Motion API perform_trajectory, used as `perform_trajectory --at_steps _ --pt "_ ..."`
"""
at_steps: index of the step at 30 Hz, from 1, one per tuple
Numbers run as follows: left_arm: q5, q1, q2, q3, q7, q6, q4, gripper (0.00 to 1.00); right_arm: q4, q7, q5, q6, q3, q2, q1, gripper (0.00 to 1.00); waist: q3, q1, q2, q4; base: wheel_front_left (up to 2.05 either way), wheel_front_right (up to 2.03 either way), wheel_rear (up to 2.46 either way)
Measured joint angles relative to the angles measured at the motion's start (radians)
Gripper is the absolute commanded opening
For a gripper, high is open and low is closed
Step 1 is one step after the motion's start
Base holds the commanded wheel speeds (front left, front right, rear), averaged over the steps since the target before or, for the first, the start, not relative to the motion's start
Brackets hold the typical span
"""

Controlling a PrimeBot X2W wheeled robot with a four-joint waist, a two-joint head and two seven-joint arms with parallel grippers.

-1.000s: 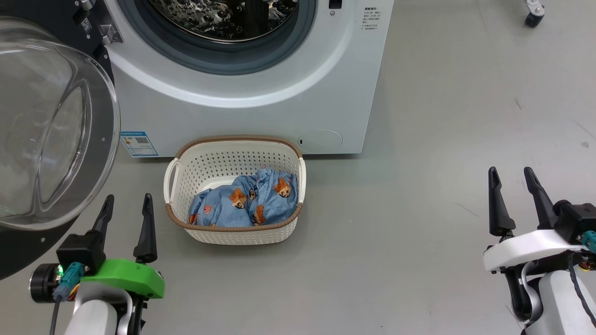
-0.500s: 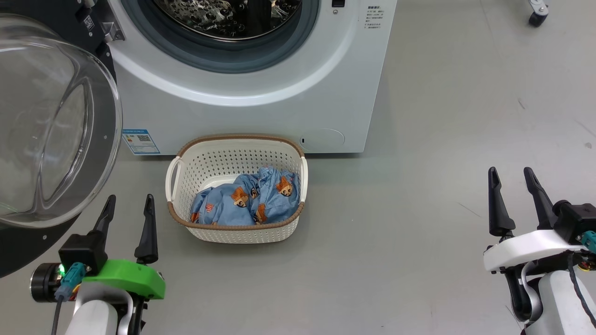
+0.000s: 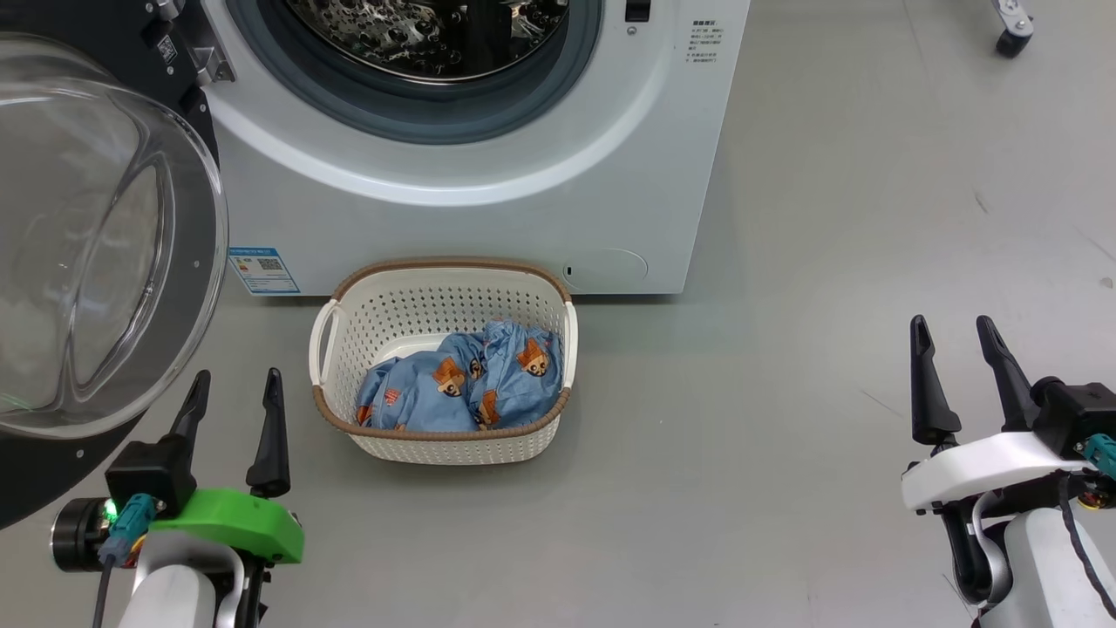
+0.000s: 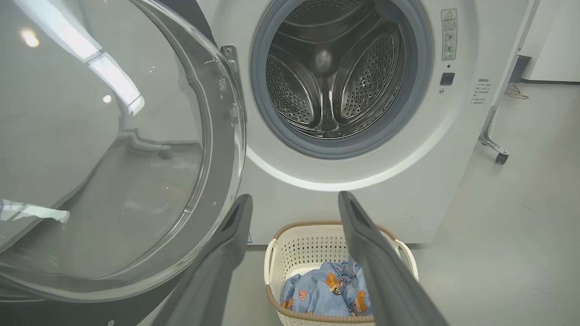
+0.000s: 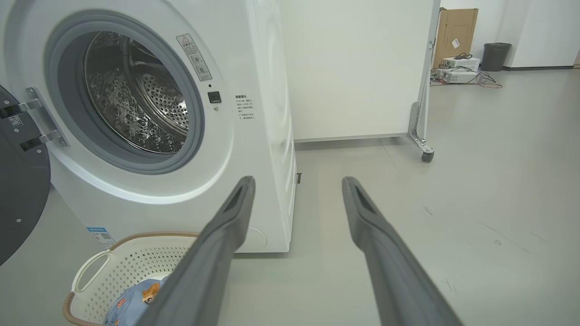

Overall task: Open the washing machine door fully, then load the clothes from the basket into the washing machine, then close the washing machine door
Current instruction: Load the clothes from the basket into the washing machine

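With the basket as the dial's centre in the head view, it stands on the floor, and the clothes lie in it, heaped toward 4 o'clock. The washing machine stands just behind it at 12 o'clock, with the drum opening above. The washing machine door hangs swung out at 9 to 10 o'clock, apart from the basket. The left gripper is near at 8 o'clock, before the door. The right gripper is well apart at 3 o'clock. A caster wheel sits far off at 2 o'clock.
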Motion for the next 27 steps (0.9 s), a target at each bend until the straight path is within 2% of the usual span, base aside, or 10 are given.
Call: perform_trajectory --at_steps 27 --pt "0.002 -0.002 -0.006 0.02 0.0 -0.006 -0.015 1.0 0.004 0.0 0.0 0.001 -0.003 0.006 -0.001 1.0 0.02 0.0 0.0 0.01 1.05 -1.05 0.0"
